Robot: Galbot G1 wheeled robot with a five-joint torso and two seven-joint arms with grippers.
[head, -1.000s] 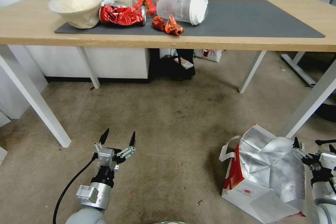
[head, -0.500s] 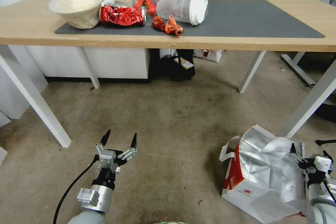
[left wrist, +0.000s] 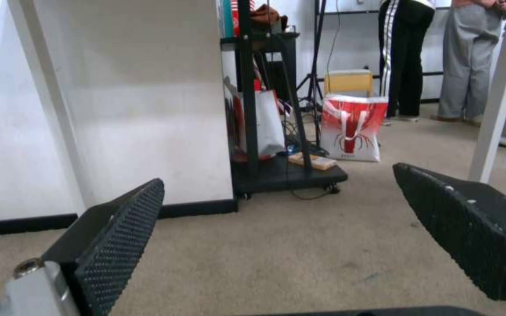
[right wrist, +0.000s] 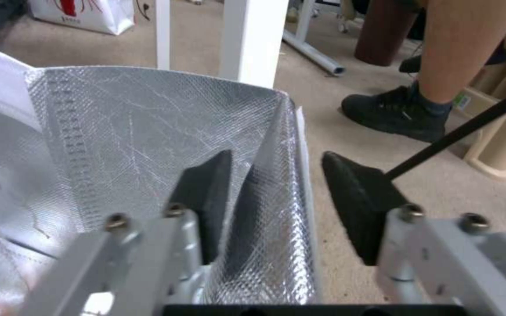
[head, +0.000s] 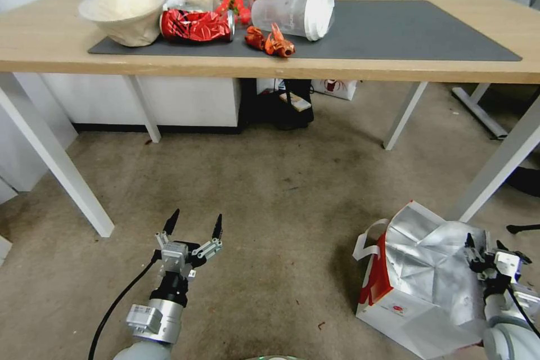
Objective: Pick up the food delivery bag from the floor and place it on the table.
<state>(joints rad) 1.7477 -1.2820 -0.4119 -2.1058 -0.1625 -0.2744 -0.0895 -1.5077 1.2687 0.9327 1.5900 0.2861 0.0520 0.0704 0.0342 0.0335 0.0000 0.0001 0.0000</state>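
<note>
Head view: the food delivery bag [head: 419,287] is lying on the floor [head: 270,208], beside a tabletop [head: 281,64] leg; the left end effector [head: 194,226] is hovering wide open.

Right wrist view: the right end effector [right wrist: 279,197] is straddling the bag's foil rim (fingers spread, not clamped).
</note>
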